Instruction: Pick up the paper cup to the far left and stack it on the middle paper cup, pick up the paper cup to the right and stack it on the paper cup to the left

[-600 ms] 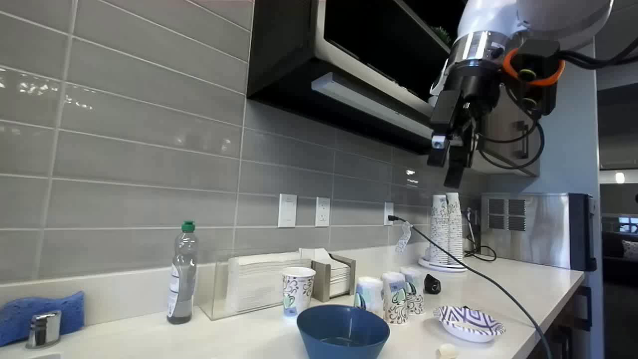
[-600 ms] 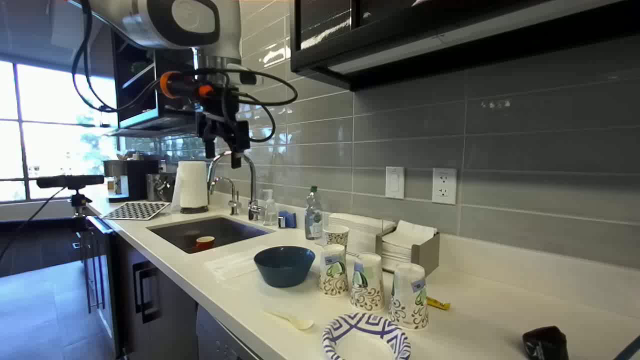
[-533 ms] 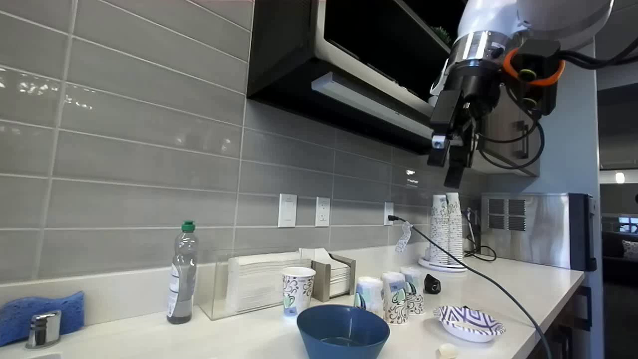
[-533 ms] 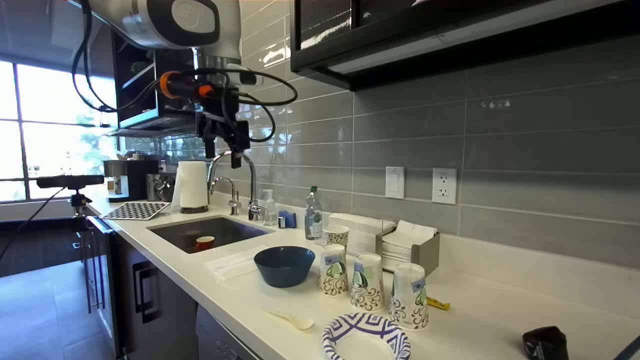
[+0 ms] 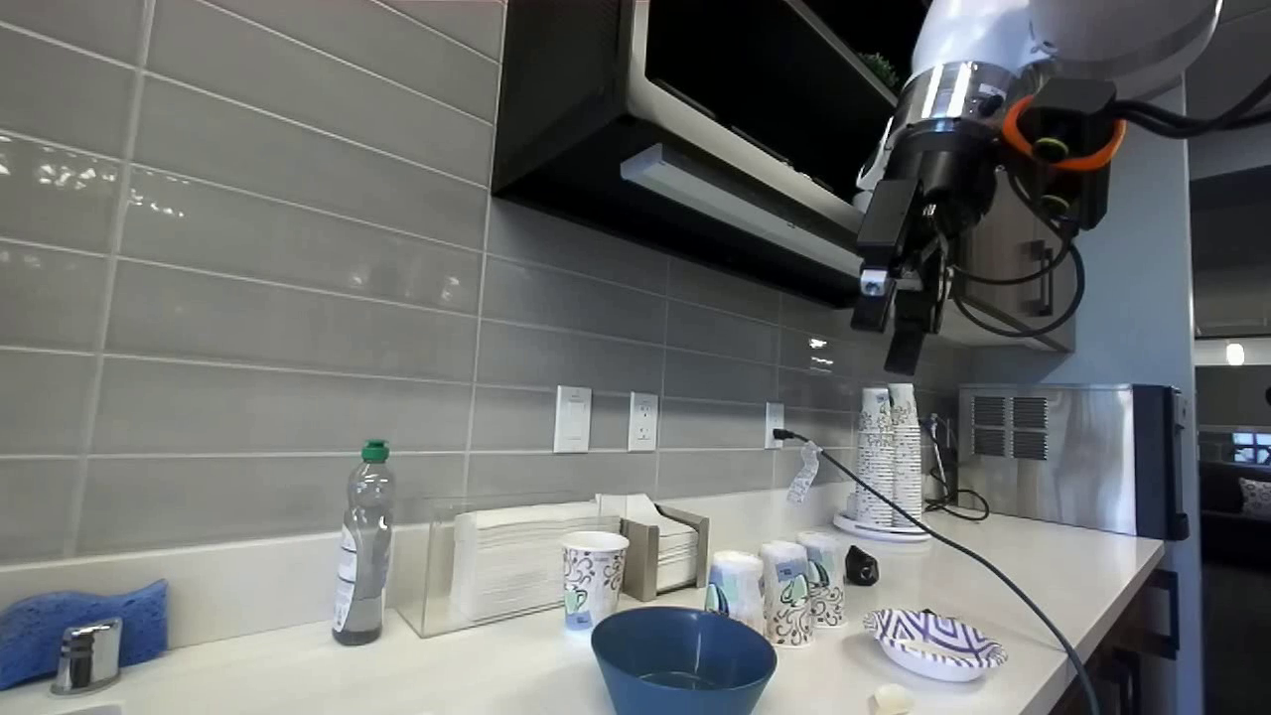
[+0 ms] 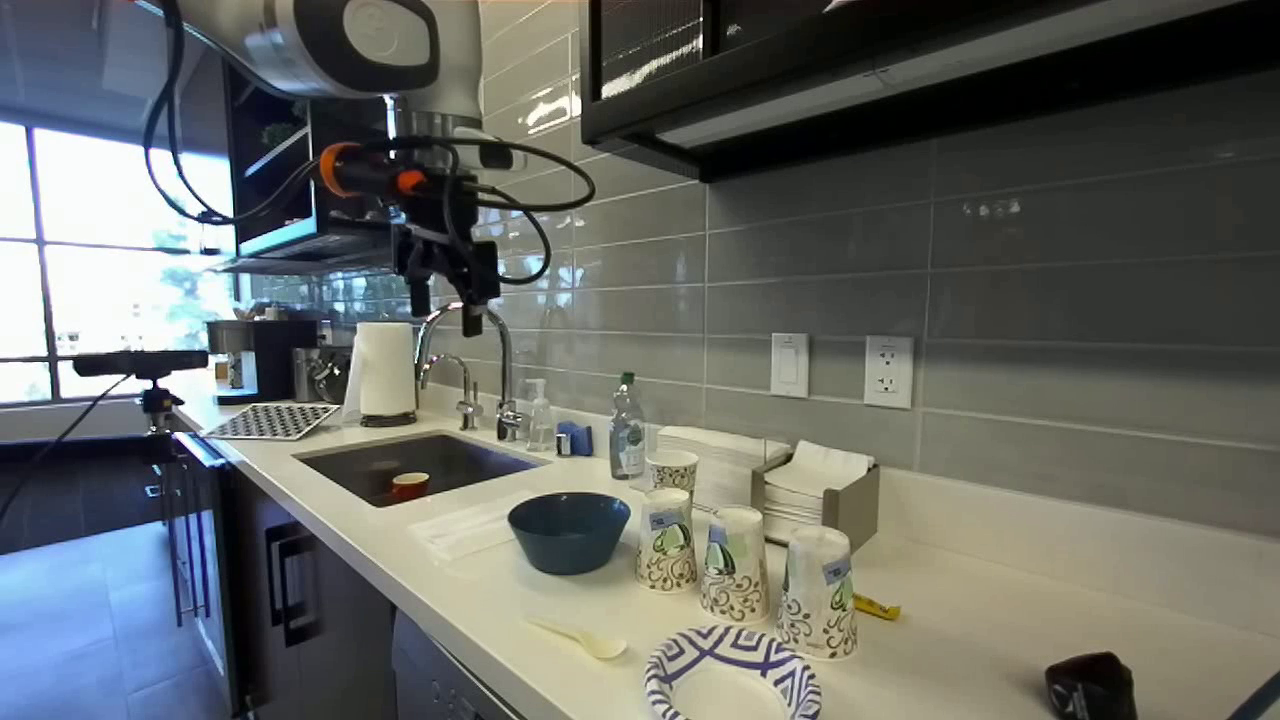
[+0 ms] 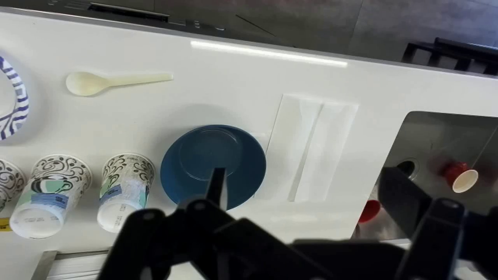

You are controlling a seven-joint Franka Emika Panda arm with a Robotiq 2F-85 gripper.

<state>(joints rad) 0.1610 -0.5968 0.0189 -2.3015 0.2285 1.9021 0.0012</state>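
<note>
Three patterned white paper cups stand upside down in a row on the counter. In an exterior view these are the left cup (image 6: 667,545), the middle cup (image 6: 735,570) and the right cup (image 6: 818,595). All three also show, partly overlapped, in the other exterior picture, beside the blue bowl (image 5: 685,660). In the wrist view, two cups show whole (image 7: 126,190) (image 7: 50,194); the third (image 7: 9,182) is cut by the edge. A fourth paper cup (image 5: 594,576) stands upright by the napkins. My gripper (image 5: 889,340) is open and empty, high above the counter.
A napkin holder (image 6: 850,510) and a soap bottle (image 6: 628,430) stand by the wall. A patterned paper plate (image 6: 735,640) and a spoon (image 6: 590,640) lie in front of the cups. The sink (image 6: 340,470) is beyond the bowl. A cabinet (image 5: 566,139) hangs above.
</note>
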